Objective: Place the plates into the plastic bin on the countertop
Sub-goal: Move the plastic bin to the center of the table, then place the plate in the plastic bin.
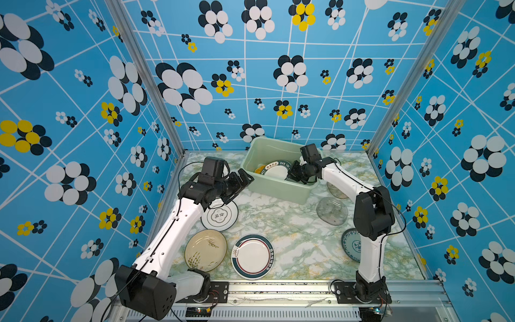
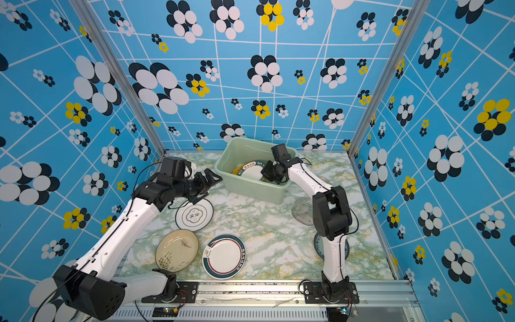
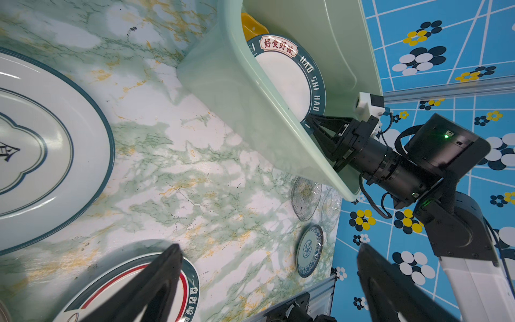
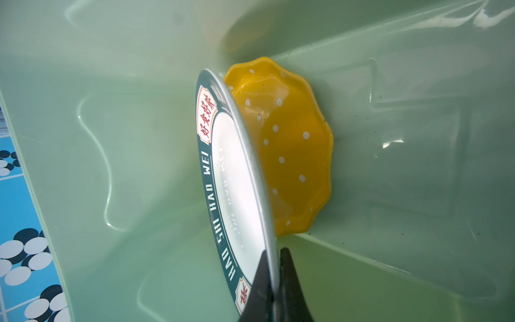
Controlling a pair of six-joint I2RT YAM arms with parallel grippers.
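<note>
Two plates are inside the plastic bin, which stands at the far centre of the countertop, near the back wall; six more lie flat on the countertop itself.

Right gripper: reaches over the near rim of the bin; fingers closed on the rim of the lettered white plate; this plate is tilted inside the bin and partly overlaps the yellow scalloped plate, which rests on the bin floor; contact between the two plates cannot be confirmed.

Left gripper: jaws spread wide, holding nothing; it hovers just beside the left end of the bin, above the cloud-motif white plate.

Plates on the countertop:
- cloud-motif white plate, under the left arm;
- cream plate with plant drawings, near left;
- red-ringed white plate, just beside the cream plate, near centre;
- first glass plate, right of the bin;
- second glass plate, behind the first, partly hidden by the right arm;
- blue-white plate, near right, partly hidden by that arm.
</note>
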